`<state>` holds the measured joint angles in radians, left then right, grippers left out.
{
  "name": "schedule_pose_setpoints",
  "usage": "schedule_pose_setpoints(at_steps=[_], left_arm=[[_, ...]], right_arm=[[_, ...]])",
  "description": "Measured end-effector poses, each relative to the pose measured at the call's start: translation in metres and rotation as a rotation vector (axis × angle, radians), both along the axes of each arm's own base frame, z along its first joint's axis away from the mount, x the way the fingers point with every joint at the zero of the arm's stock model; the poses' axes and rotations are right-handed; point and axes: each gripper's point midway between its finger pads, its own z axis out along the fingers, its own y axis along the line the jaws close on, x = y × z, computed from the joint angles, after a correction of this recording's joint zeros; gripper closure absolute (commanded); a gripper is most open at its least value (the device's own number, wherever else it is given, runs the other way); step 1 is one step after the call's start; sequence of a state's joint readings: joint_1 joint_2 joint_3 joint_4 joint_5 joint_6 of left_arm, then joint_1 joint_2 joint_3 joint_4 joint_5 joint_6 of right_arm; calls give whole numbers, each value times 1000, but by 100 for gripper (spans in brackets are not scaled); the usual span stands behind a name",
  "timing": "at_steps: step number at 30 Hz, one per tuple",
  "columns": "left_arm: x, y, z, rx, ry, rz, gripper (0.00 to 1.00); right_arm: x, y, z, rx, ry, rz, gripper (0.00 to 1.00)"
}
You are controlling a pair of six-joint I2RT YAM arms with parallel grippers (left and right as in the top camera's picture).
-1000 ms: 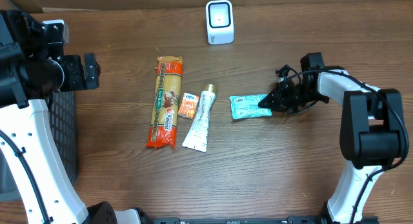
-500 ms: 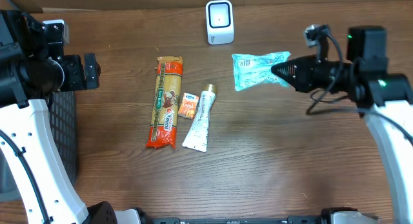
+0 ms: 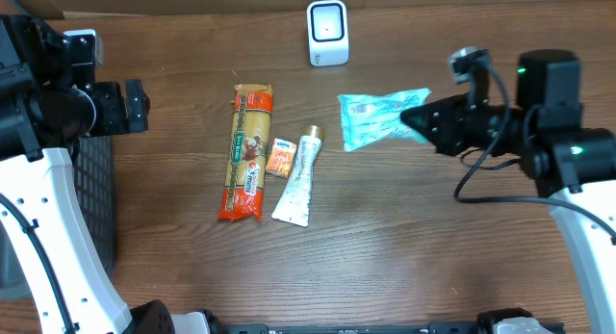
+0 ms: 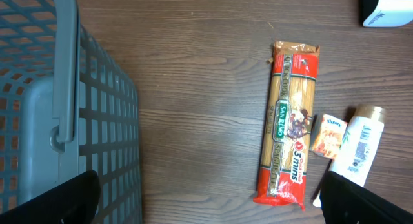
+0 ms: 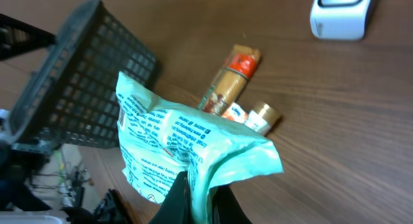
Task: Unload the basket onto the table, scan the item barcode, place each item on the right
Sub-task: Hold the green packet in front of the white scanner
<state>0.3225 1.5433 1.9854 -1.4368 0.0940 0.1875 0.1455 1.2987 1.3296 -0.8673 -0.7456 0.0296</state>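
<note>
My right gripper (image 3: 417,120) is shut on one end of a teal printed packet (image 3: 377,116) and holds it in the air, right of and below the white scanner (image 3: 327,33). From the right wrist, the packet (image 5: 174,140) bunches between the shut fingers (image 5: 177,198), printed side toward the camera; no barcode is legible. The scanner (image 5: 340,11) sits at the top right there. My left gripper (image 4: 206,204) hangs open and empty over bare wood beside the basket, far left in the overhead view (image 3: 135,105).
A long pasta packet (image 3: 247,151), a small orange box (image 3: 281,158) and a white tube (image 3: 297,177) lie side by side mid-table. A grey mesh basket (image 3: 96,204) stands at the left edge, under the left arm. Cardboard lines the table's far edge.
My right gripper lifted the teal packet off the table and carried it up toward the scanner, then drifted slightly left and nearer. The left arm has not moved.
</note>
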Motion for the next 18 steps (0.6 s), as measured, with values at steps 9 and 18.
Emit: schedule_pose_setpoints(at_steps=[9, 18], left_arm=[[0, 0, 0, 0, 0, 0, 0], [0, 0, 0, 0, 0, 0, 0]], right_arm=[[22, 34, 4, -398, -46, -113, 96], [181, 46, -4, -818, -512, -327, 96]])
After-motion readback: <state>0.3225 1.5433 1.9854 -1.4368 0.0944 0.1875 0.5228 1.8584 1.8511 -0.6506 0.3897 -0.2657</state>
